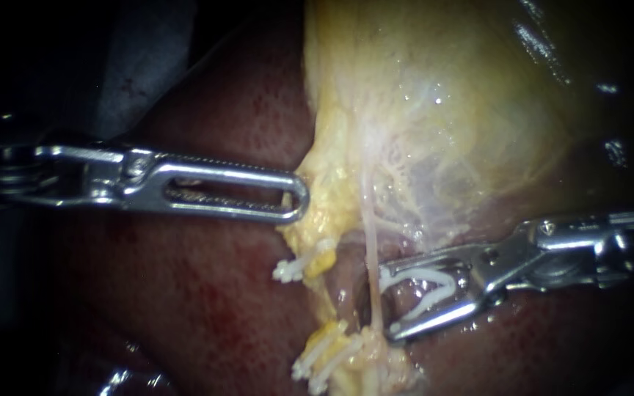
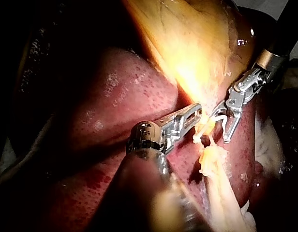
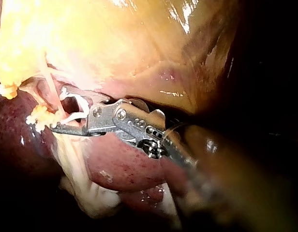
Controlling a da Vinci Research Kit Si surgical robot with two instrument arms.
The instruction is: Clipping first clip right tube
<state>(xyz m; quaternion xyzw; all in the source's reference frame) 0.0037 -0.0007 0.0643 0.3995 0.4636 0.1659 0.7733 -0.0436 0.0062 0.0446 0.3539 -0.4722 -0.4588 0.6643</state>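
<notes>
Left instrument [image 1: 299, 199] enters level over the liver [image 1: 207, 308], jaws clamped on the yellow edge of the gallbladder [image 1: 434, 110]. Below its tip, fitted clips [image 1: 296, 268] sit on a yellow strand. The right tube [image 1: 370, 264], thin and pale, runs down just beside them, unclipped. Right instrument [image 1: 387, 302]: jaws spread wide, gripping a white clip [image 1: 434, 290] between them, tips at the tube.

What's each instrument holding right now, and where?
Right instrument carries an open white clip between its jaws, its tips at the edge of the thin pale tube. Left instrument grips the gallbladder at its yellow fatty edge.
</notes>
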